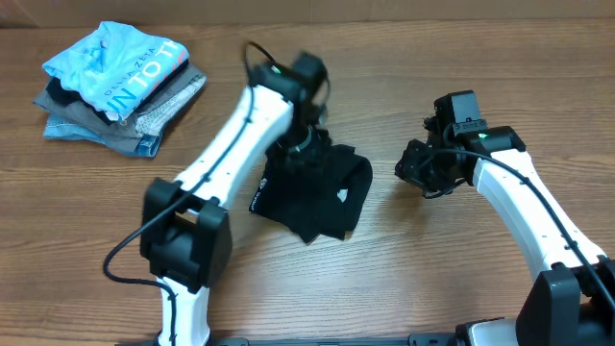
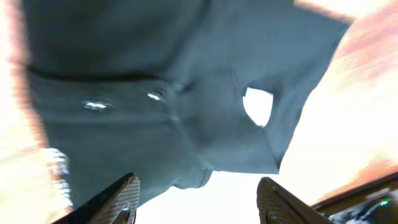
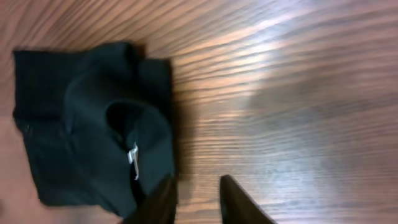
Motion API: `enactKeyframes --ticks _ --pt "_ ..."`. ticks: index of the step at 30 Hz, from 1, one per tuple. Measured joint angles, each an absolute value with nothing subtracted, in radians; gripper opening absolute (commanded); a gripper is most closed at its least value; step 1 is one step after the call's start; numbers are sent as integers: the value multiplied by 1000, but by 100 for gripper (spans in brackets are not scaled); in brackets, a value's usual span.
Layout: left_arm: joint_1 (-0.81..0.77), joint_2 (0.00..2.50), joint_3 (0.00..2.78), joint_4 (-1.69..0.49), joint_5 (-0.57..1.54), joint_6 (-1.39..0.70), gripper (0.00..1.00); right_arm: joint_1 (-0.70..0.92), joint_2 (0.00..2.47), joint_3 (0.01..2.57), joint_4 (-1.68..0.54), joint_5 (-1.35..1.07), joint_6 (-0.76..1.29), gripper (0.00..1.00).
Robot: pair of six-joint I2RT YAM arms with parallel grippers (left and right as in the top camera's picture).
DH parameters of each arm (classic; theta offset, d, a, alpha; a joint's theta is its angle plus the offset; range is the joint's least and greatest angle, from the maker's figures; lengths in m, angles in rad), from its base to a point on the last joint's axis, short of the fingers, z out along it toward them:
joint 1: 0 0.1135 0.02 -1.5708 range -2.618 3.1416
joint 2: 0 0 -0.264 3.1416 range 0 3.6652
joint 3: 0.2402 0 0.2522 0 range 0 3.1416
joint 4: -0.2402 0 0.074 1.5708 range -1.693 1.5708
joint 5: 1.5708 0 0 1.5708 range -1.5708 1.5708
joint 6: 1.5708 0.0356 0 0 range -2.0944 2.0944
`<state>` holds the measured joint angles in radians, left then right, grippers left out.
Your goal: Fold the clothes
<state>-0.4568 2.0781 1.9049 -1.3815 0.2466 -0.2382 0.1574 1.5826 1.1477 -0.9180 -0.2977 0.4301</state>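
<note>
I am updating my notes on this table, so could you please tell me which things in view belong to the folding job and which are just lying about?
Job in hand:
- black T-shirt, bunched at mid-table, below the left gripper

Lying about:
- light-blue shirt, topping the pile at far left
- grey and denim folded garments beneath it

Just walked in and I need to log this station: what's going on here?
Two robot arms are folding clothes on a wooden table. A black T-shirt lies mid-table, loosely bunched and not yet folded. The left gripper hangs just over it, jaws open, nothing between them. The right gripper is off to the shirt's right over bare wood, fingers slightly parted and empty. A pile of folded clothes, with a light-blue shirt on top, sits at the far left.
</note>
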Motion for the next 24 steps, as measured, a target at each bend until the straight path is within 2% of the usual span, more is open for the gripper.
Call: enactKeyframes --ticks 3,6,9,12,13,16,20,24 --pt "-392 2078 1980 -1411 224 -224 71 160 1583 1148 -918 -323 390 49" --pt "-327 2077 1992 -1435 203 -201 62 172 1583 1140 -911 -337 369 50" --pt "-274 2077 1971 -1445 190 -183 45 204 1581 1105 -870 -374 345 35" --pt "-253 2077 1901 -1431 191 -153 34 263 1581 1052 -793 -455 308 32" --pt "-253 2077 1864 -1424 199 -146 31 286 1581 1036 -769 -476 302 27" --pt "-255 2077 1756 -1374 250 -107 26 366 1581 982 -667 -522 319 18" --pt "-257 2077 1620 -1291 289 -75 25 442 1581 900 -501 -526 461 19" --pt "-254 2077 1494 -1202 272 -67 25 451 1581 813 -414 -494 632 19"
